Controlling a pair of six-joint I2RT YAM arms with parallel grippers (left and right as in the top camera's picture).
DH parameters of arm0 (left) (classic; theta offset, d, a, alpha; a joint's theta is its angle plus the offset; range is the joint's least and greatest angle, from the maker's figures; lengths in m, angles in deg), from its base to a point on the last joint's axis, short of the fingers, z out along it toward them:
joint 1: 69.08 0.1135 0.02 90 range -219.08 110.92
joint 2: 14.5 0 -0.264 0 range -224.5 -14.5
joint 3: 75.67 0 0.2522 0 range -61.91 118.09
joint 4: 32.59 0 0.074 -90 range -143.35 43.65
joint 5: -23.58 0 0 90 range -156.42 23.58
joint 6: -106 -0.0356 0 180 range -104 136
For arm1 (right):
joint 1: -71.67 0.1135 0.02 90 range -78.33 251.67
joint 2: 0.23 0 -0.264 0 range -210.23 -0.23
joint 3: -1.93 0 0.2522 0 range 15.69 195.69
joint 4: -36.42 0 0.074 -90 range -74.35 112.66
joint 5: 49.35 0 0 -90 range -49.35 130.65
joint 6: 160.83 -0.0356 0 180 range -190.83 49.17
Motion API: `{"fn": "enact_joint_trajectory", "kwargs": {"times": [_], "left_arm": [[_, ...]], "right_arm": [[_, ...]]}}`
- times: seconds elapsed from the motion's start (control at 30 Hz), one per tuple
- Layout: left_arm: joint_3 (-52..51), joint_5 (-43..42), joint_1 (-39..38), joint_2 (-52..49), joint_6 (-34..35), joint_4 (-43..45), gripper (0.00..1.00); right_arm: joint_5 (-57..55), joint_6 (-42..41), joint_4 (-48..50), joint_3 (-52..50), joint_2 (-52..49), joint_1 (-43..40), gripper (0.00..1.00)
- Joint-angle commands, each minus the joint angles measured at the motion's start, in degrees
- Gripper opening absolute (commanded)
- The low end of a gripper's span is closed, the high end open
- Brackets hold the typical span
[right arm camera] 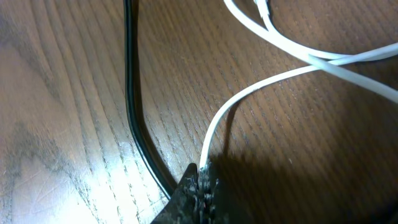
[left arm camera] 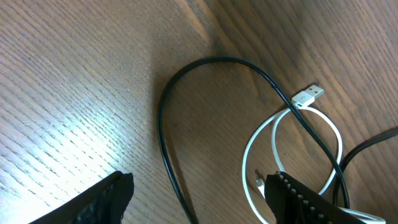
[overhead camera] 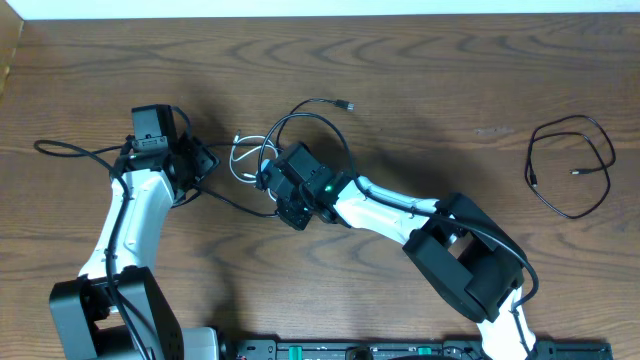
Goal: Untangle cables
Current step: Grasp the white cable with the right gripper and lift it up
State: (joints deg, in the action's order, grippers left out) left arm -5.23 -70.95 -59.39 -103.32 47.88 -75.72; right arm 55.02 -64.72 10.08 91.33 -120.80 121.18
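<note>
The right gripper (right arm camera: 200, 183) is pinched shut on the white cable (right arm camera: 249, 93). In the right wrist view the cord runs straight into the closed fingertips at the bottom centre of the frame. From there it curves up and to the right, where it crosses another run of the same white cord in the upper right. The black cable (right arm camera: 132, 93) drops down the left of that view and passes just beside the fingertips. Whether it touches them I can't tell.

The left gripper (left arm camera: 196, 202) stands wide with nothing between its jaws held. In its own view the fingers sit at the lower left and lower right corners. The black cable arches across the top centre and comes down between them. The white cable makes a loop close by the right-hand finger, and its flat plug (left arm camera: 309, 96) lies at the upper right, where the black cord crosses over the white one.

From overhead, the knot of both cords lies on the table (overhead camera: 420, 60) left of centre, between the two grippers. A loose black cable (overhead camera: 570, 165) lies coiled alone at the far right, well apart.
</note>
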Motion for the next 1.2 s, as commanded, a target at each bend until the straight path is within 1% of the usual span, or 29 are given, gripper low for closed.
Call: {"fn": "enact_joint_trajectory", "kwargs": {"times": [0.0, 0.17, 0.2, 0.33, 0.4, 0.47, 0.5, 0.7, 0.73, 0.87, 1.0, 1.1, 1.17], "left_arm": [[0.66, 0.74, 0.26, 0.52, 0.09, 0.04, 0.73], [0.66, 0.74, 0.26, 0.52, 0.09, 0.07, 0.73], [0.66, 0.74, 0.26, 0.52, 0.09, 0.07, 0.73], [0.66, 0.74, 0.26, 0.52, 0.09, 0.07, 0.73], [0.66, 0.76, 0.26, 0.52, 0.09, 0.07, 0.74], [0.66, 0.76, 0.26, 0.52, 0.09, 0.04, 0.75], [0.66, 0.76, 0.26, 0.52, 0.09, 0.07, 0.78], [0.66, 0.76, 0.26, 0.52, 0.09, 0.07, 0.79], [0.66, 0.76, 0.26, 0.52, 0.09, 0.07, 0.79], [0.66, 0.76, 0.26, 0.52, 0.09, 0.07, 0.79], [0.66, 0.76, 0.26, 0.52, 0.09, 0.07, 0.79], [0.66, 0.74, 0.26, 0.52, 0.09, 0.07, 0.79], [0.66, 0.76, 0.26, 0.52, 0.09, 0.07, 0.79]], "right_arm": [[0.22, -0.26, -0.02, 0.42, 3.28, 0.09, 0.01], [0.35, -0.2, -0.09, 0.42, 9.11, 0.02, 0.01], [0.35, 0.94, -0.02, 0.42, 12.35, 0.02, 0.01], [0.33, 5.44, -0.04, 0.42, 19.69, 0.02, 0.01], [-0.24, 9.07, 0.0, 0.42, 24.83, 0.02, 0.01], [-2.21, 9.4, -0.04, 0.42, 28.5, -0.02, 0.01], [-3.28, 9.4, -0.09, 0.42, 30.12, -0.02, 0.01], [-12.61, 9.4, -0.46, 0.42, 39.1, -0.35, 0.01], [-16.31, 9.38, -0.44, 0.42, 41.81, -0.44, 0.01], [-26.29, 9.38, -0.46, 0.42, 46.38, -0.81, 0.01], [-37.92, 9.38, -1.36, 0.42, 48.94, -2.89, 0.01], [-42.91, 9.38, -3.15, 0.42, 49.11, -5.6, 0.01], [-43.78, 9.31, -5.09, 0.42, 48.92, -8.02, 0.01]]}}
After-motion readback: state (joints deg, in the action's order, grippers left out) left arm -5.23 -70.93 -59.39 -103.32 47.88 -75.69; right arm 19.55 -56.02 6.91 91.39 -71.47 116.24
